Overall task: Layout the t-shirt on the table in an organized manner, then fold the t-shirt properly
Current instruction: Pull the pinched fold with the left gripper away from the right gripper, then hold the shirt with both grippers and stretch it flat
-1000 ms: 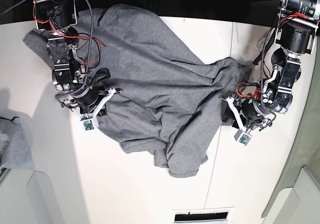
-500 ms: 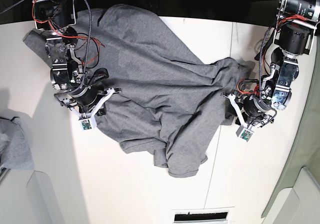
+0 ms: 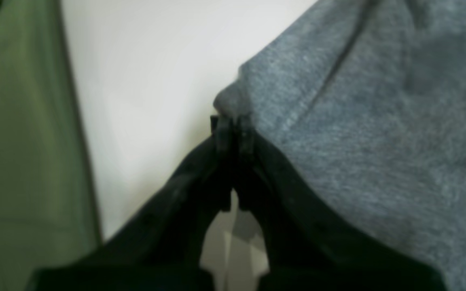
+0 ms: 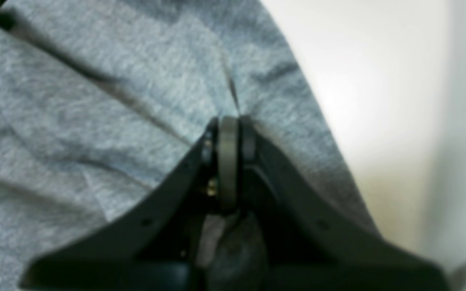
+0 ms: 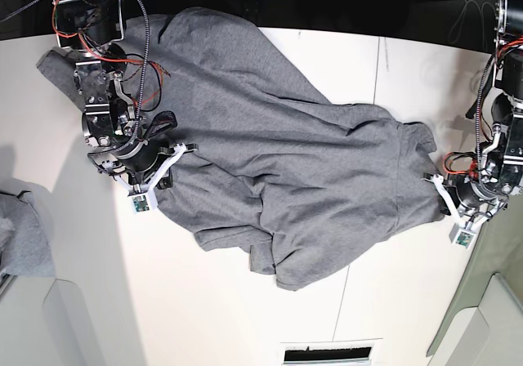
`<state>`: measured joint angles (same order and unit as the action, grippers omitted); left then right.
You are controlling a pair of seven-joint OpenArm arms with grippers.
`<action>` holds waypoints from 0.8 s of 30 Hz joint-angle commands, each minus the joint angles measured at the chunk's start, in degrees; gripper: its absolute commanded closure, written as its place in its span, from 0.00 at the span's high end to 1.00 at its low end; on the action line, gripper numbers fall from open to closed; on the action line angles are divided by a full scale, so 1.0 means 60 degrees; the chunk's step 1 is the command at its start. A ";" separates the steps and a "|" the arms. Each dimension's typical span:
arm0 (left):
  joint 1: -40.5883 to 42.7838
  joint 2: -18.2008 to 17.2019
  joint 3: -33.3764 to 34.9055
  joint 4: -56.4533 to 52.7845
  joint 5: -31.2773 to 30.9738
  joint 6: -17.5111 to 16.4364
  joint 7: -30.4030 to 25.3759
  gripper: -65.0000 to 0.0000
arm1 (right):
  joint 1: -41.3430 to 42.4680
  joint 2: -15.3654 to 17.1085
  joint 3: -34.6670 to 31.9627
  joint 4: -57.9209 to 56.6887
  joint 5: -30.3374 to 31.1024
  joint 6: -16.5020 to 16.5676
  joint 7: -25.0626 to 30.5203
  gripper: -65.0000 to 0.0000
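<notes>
A large heather-grey knit t-shirt lies spread but rumpled across the wide white surface, running from the upper left of the base view down toward the right edge, with folds bunched near the lower middle. A thin dark seam line crosses the surface in the upper right.

At the left of the base view, the right pincer sits on the shirt's left part. In the right wrist view its two dark fingers are pressed together, with a pleat of grey cloth drawn in between the tips.

At the right edge of the base view, the left pincer is at the shirt's right-hand border. In the left wrist view the left pincer has its black fingers pressed together, pinching the very edge of the grey fabric, which bunches into a small peak just above the tips; bare white surface shows to the left of it, and a green strip fills the far left of that frame.

A smaller piece of similar grey cloth lies at the left edge of the base view, apart from the shirt.
</notes>
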<state>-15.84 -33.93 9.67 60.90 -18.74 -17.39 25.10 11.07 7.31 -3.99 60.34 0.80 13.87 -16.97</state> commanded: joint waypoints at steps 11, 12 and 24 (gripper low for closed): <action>0.1628 -0.0991 -0.2328 0.1730 -0.1290 -0.0036 0.1151 0.00 | -0.0055 0.0080 0.0004 -0.0047 -0.0168 0.0011 -0.0645 0.00; 0.1872 -0.0991 -0.2579 0.1796 -0.1508 -0.0109 0.1275 0.00 | -0.0058 0.0080 0.0004 -0.0047 -0.0168 0.0011 -0.0648 0.00; 0.4178 -0.0987 -0.3315 0.2466 -0.3712 -0.2004 0.2000 0.00 | -0.0076 0.0073 0.0004 0.1548 0.0940 0.0007 -0.0685 0.06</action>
<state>9.65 -38.52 -9.63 74.89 -40.53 -29.21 37.67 9.21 7.62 -3.99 68.51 5.78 13.67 -22.83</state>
